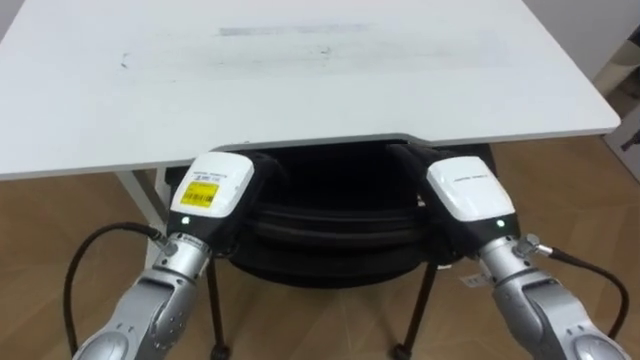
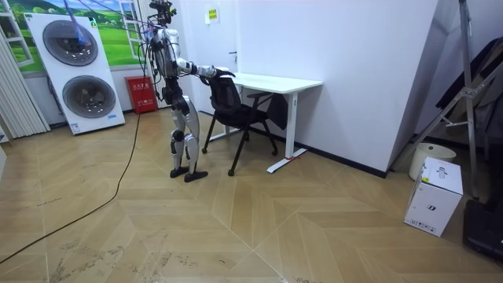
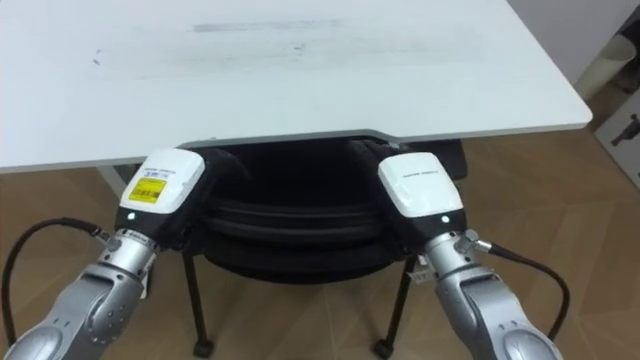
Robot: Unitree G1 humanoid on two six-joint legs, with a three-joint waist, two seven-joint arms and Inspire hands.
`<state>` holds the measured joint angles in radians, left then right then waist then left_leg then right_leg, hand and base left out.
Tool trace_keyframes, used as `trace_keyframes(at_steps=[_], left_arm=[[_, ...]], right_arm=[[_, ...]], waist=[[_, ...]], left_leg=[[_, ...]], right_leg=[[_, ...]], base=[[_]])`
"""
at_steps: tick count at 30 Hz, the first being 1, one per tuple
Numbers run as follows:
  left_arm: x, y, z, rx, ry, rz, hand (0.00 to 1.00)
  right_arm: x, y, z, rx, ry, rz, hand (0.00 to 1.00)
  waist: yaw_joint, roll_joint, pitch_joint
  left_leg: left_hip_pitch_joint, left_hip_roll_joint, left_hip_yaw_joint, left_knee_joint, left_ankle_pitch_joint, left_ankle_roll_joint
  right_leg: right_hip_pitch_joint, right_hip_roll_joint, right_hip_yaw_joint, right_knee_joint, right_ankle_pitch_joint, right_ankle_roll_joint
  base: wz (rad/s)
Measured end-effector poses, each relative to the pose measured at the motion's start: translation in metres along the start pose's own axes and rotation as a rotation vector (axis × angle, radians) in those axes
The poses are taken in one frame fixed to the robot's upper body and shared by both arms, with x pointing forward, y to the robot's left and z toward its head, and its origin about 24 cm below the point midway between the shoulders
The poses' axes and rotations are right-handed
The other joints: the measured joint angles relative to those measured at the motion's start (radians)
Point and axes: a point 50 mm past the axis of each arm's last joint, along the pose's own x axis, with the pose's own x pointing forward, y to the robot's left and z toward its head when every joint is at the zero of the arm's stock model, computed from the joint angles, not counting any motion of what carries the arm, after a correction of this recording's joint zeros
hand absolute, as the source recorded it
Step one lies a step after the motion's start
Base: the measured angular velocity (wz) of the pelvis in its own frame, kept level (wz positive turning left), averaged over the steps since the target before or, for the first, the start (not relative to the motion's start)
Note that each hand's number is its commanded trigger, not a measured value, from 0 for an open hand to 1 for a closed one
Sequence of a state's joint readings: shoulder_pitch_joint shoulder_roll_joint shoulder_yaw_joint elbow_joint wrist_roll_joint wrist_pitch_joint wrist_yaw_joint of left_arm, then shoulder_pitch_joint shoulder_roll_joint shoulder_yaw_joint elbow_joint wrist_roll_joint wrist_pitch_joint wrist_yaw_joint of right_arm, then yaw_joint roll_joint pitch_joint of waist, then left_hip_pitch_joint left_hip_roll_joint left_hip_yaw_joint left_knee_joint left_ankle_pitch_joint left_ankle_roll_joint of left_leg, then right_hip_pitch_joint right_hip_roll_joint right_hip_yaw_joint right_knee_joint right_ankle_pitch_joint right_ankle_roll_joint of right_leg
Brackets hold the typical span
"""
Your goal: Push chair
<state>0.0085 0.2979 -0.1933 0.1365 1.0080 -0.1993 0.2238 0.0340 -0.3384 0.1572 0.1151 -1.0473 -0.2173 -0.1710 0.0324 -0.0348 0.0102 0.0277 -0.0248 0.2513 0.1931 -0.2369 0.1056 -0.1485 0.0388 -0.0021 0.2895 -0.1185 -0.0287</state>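
Fingers hidden behind the chair (image 1: 330, 235) back, grip untellable; left hand (image 1: 213, 190) and right hand (image 1: 470, 192) outstretched.

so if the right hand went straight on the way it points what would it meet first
The black chair's backrest: the right hand is at its top edge, seemingly touching it. Past that lies the space under the white table, though depth there is unclear.
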Motion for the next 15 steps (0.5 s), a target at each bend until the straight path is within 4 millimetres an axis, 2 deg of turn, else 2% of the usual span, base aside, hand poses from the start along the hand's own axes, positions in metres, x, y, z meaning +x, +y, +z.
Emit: trace_keyframes(at_steps=[5,15], left_arm=[[0.001,0.005,-0.006,-0.037,0.035,0.021,0.00],[0.004,0.017,-0.018,-0.059,0.099,0.076,0.00]], right_arm=[[0.004,-0.018,-0.014,0.010,0.043,-0.053,0.00],[0.009,-0.037,-0.023,-0.038,0.056,-0.092,0.00]], waist=[[-0.010,-0.003,0.0013],[-0.031,-0.005,0.0008]], left_leg=[[-0.001,0.000,0.013,-0.002,0.000,0.000],[-0.023,0.001,0.017,0.009,0.001,0.000]], right_leg=[[-0.007,0.000,0.009,0.002,0.005,0.000],[-0.030,0.002,0.025,0.004,0.012,0.000]], base=[[-0.09],[-0.03]])
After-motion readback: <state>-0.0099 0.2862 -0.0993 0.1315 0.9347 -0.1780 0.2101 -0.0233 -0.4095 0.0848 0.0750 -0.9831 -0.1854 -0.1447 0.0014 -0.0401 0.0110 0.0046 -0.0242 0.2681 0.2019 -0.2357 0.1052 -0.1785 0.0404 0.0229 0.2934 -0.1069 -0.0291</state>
